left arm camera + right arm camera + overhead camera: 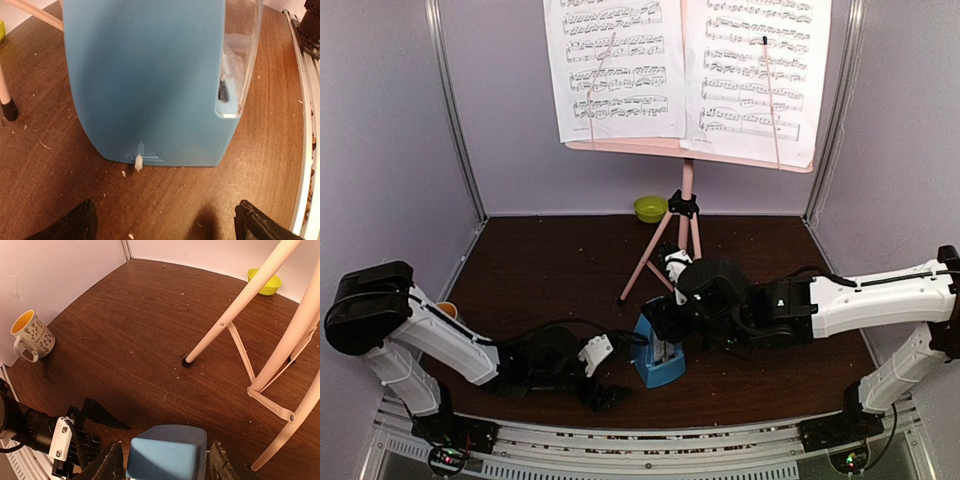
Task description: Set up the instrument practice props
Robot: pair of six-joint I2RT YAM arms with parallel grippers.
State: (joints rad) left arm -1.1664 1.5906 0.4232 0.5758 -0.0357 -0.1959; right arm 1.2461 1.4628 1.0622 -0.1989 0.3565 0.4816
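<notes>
From above, the pink music stand point(686, 200) stands toward the far edge of the table point(550, 270), about mid-width. Two sheet-music pages point(620, 70) rest on its desk, and a lime-green bowl point(651, 208) sits just beside its legs. The blue metronome point(658, 358) stands upright near the middle of the near edge, between the two arms. The right gripper point(665, 318) is over its top and the left gripper point(607, 392) is low beside it. The left wrist view shows that claw spread wide, its fingers point(75, 225) apart from the metronome's smooth blue wall, with the clear cover point(242, 55) on the face to the right. In the right wrist view the right claw closely straddles the metronome's narrow top; I cannot tell whether the pads actually press it. A white mug point(32, 335) stands by the left edge. The metronome looks like light, rigid plastic, slick and tapering, so a pinch high up may slide off, and the cover could flex or pop loose. A hold lower down on the opaque flanks seems safer.
</notes>
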